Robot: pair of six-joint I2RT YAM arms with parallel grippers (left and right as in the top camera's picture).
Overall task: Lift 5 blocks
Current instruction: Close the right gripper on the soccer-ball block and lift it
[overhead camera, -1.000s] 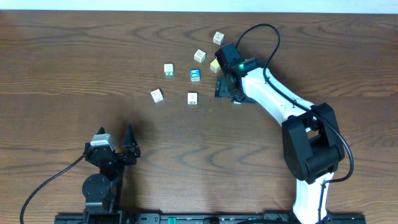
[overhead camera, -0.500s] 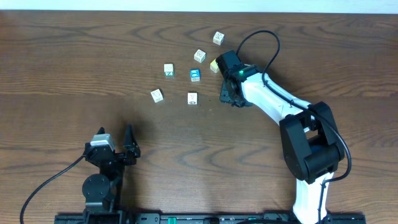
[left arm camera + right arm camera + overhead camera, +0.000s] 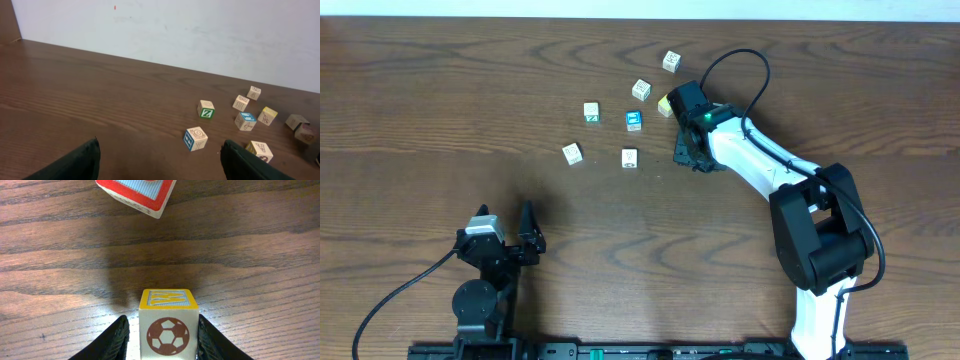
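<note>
The right hand straddles the soccer-ball block, a yellow-rimmed cube standing upright on the wood-grain table at the bottom centre of the wrist view. One finger lies against the cube's right side and a thin sliver of light shows on its left. Whether the pinch is firm cannot be told. Just beyond, at the top edge, sits a red-rimmed block, turned corner-on and apart from the first.

From overhead, this hand lies in the upper centre-right of the frame, and neither cube shows beneath its arm. The yellow-topped block sits just beside the arm's black wrist. Scattered to the left, all separate, are:

- the top whitish block
- the middle whitish block
- the left whitish block
- the black-marked block

A blue-faced cube and a green-marked cube lie among them. At lower left of the overhead frame, the left hand rests spread wide, holding nothing, well apart from the blocks.
</note>
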